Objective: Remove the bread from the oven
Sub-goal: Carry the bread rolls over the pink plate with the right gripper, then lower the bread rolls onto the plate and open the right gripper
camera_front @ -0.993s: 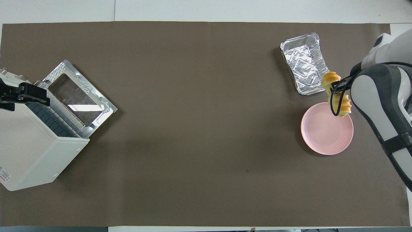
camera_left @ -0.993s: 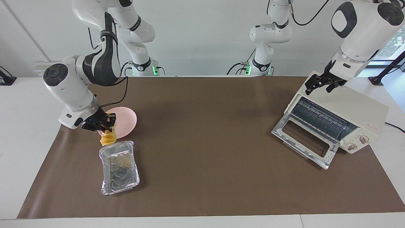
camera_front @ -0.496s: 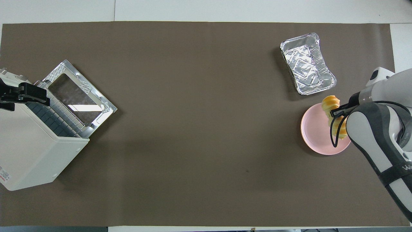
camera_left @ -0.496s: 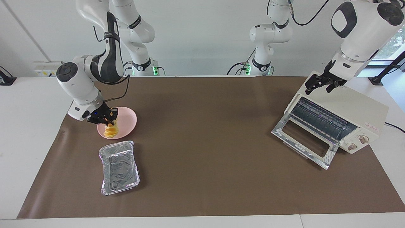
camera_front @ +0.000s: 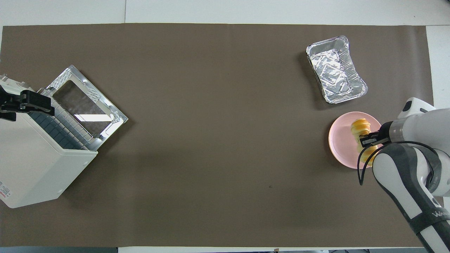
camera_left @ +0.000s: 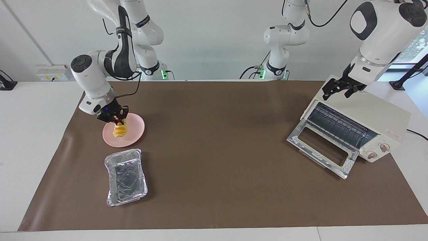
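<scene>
My right gripper (camera_left: 115,117) is shut on the golden ridged bread (camera_left: 119,130) and holds it level over the round pink plate (camera_left: 135,129); the loaf's underside is at or just above the plate. In the overhead view the right gripper (camera_front: 369,140) grips the bread (camera_front: 359,126) over the plate (camera_front: 341,142). The cream-white oven (camera_left: 378,115) stands at the left arm's end of the table, its glass door (camera_left: 322,150) dropped open and its wire rack bare. My left gripper (camera_left: 337,92) is open and waits over the oven's top (camera_front: 31,154).
A crinkled silver foil tray (camera_left: 126,176) lies empty, farther from the robots than the plate; it also shows in the overhead view (camera_front: 335,69). A brown mat (camera_left: 217,150) covers the table between the plate and the oven.
My right gripper has carried the bread from over the foil tray's nearer end back toward the robots and down over the pink plate. The left arm has not moved.
</scene>
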Robot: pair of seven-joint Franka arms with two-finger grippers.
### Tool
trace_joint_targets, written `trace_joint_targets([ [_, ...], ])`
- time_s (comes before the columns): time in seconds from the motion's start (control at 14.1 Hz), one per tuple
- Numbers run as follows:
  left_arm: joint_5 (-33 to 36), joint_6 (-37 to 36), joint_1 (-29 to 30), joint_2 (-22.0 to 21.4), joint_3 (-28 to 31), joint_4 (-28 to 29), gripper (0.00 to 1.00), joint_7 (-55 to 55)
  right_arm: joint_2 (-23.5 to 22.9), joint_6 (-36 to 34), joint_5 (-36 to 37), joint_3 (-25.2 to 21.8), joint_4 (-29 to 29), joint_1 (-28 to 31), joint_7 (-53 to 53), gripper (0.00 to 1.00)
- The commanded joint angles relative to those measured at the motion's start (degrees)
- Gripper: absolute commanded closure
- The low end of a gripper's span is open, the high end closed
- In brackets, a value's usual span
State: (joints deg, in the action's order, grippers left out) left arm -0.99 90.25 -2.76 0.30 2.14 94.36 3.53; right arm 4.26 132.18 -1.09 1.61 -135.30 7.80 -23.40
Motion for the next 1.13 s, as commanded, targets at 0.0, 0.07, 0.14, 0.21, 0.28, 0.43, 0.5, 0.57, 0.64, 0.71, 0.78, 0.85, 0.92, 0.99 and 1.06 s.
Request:
trace_joint_targets([
  [0.0,0.9,-0.3,-0.2,-1.4,0.2,1.1,0.00,-0.2,2.1,1.6,0.3,0.5,-2.5,1.1,-1.6,0.79],
  [0.07,0.9,-0.3,-0.2,-1.4,0.2,1.1,0.00,-0.2,1.9,2.2,0.3,0.5,-2.6,1.1,-1.6,0.79],
  [0.14,0.9,-0.3,-0.2,-1.4,0.2,1.1,0.00,-0.1,1.4,2.6,0.3,0.5,-2.6,1.2,-1.6,0.79],
  [0.21,0.9,-0.3,-0.2,-1.4,0.2,1.1,0.00,-0.2,0.9,3.6,0.3,0.5,-2.5,1.3,-1.6,0.79],
  [0.28,0.9,-0.3,-0.2,-1.4,0.2,1.1,0.00,-0.1,0.2,4.7,0.3,0.5,-2.6,1.3,-1.6,0.79],
  [0.43,0.9,-0.3,-0.2,-1.4,0.2,1.1,0.00,-0.2,-1.0,5.4,0.3,0.5,-2.6,1.4,-1.4,0.79],
  [0.5,0.9,-0.3,-0.2,-1.4,0.2,1.1,0.00,-0.2,-1.3,6.1,0.3,0.5,-2.6,1.4,-1.4,0.79],
  [0.57,0.9,-0.3,-0.2,-1.4,0.2,1.1,0.00,-0.2,-1.7,6.8,0.3,0.5,-2.6,1.4,-1.4,0.79],
  [0.64,0.9,-0.3,-0.2,-1.4,0.2,1.1,0.00,-0.2,-2.0,6.9,0.3,0.5,-2.6,1.5,-1.4,0.79],
  [0.71,0.9,-0.3,-0.2,-1.4,0.2,1.1,0.00,-0.2,-2.1,7.0,0.3,0.5,-2.6,1.5,-1.3,0.77],
  [0.78,0.9,-0.3,-0.2,-1.4,0.2,1.1,0.00,-0.2,-2.3,7.0,0.3,0.5,-2.6,1.4,-0.9,0.73],
  [0.85,0.9,-0.3,-0.2,-1.4,0.2,1.1,0.00,-0.2,-2.5,7.3,0.3,0.5,-2.6,1.4,-0.8,0.70],
  [0.92,0.9,-0.3,-0.2,-1.4,0.2,1.1,0.00,-0.1,-2.8,7.6,0.3,0.5,-2.5,1.5,-0.8,0.62],
  [0.99,0.9,-0.3,-0.2,-1.4,0.2,1.1,0.00,-0.2,-2.8,8.0,0.2,0.5,-2.5,1.5,-0.7,0.38],
  [1.06,0.9,-0.3,-0.2,-1.4,0.2,1.1,0.00,-0.2,-2.8,8.0,0.2,0.5,-2.4,1.5,-0.2,0.11],
])
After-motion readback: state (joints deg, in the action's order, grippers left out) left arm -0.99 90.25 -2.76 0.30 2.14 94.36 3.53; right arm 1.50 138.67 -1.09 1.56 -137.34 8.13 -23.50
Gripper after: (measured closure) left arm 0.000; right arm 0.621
